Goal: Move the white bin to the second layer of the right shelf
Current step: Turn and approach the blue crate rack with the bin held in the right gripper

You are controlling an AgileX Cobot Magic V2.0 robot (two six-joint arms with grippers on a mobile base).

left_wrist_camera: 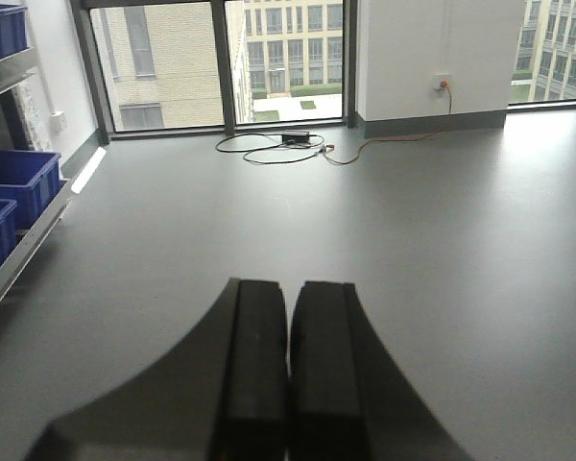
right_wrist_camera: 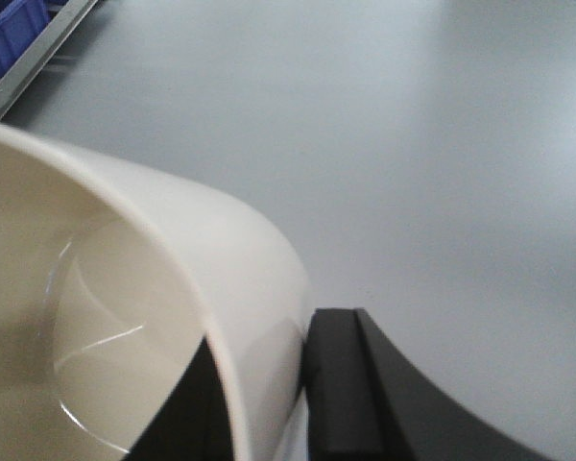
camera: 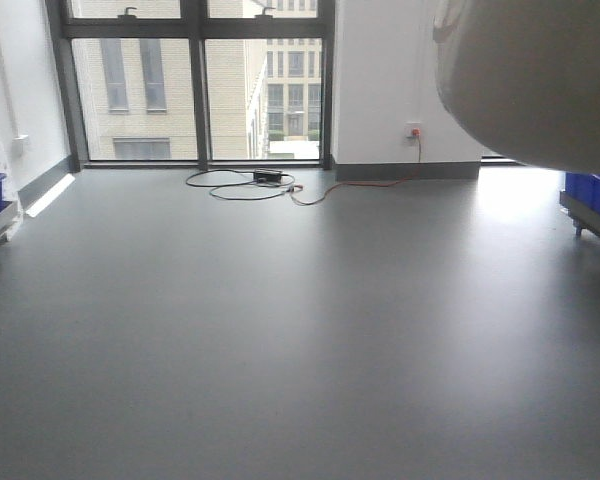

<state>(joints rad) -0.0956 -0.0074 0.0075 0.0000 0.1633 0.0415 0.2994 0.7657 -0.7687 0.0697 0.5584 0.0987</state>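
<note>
My right gripper (right_wrist_camera: 266, 384) pinches bin (right_wrist_camera: 192, 230) wall, bin above floor (right_wrist_camera: 432, 144). My left gripper (left_wrist_camera: 288, 355) fingers pressed together, nothing between.

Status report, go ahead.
Left gripper shut, empty. Right gripper shut on bin wall, bin aloft. Cables on floor by window.
</note>
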